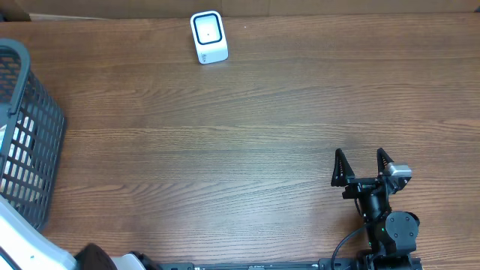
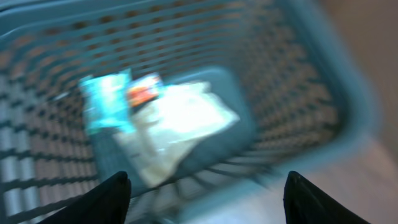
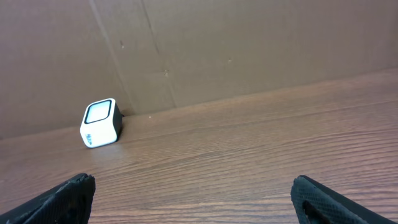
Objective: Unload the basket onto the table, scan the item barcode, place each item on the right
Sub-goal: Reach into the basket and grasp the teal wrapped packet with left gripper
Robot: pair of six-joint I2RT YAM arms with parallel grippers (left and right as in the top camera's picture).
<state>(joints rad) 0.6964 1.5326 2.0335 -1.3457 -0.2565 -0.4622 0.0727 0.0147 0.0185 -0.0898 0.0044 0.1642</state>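
a wooden table (image 1: 247,135) seen from above. a small white scanner (image 1: 208,36) stands near the far edge, its window facing the front of the table. a blue-grey mesh basket (image 1: 45,127) sits at the left edge, well apart from the scanner.

the left wrist view is blurred. it looks down into the basket, where the items to scan lie on the bottom: a teal packet (image 2: 106,102), a white packet (image 2: 186,121) and something small and orange (image 2: 144,92), all overlapping. no barcode can be made out. the left gripper (image 2: 205,196) hangs above them, its fingers apart with nothing between them.

the right gripper (image 1: 359,161) rests low over bare table near the front right, fingers spread wide and empty, pointed towards the scanner.

risks from here: because the packets overlap, the left fingers may pinch two at once or catch only a slippery corner. the basket walls are close, so a finger could snag the mesh. a packet picked up barcode-side down would not read at the scanner.
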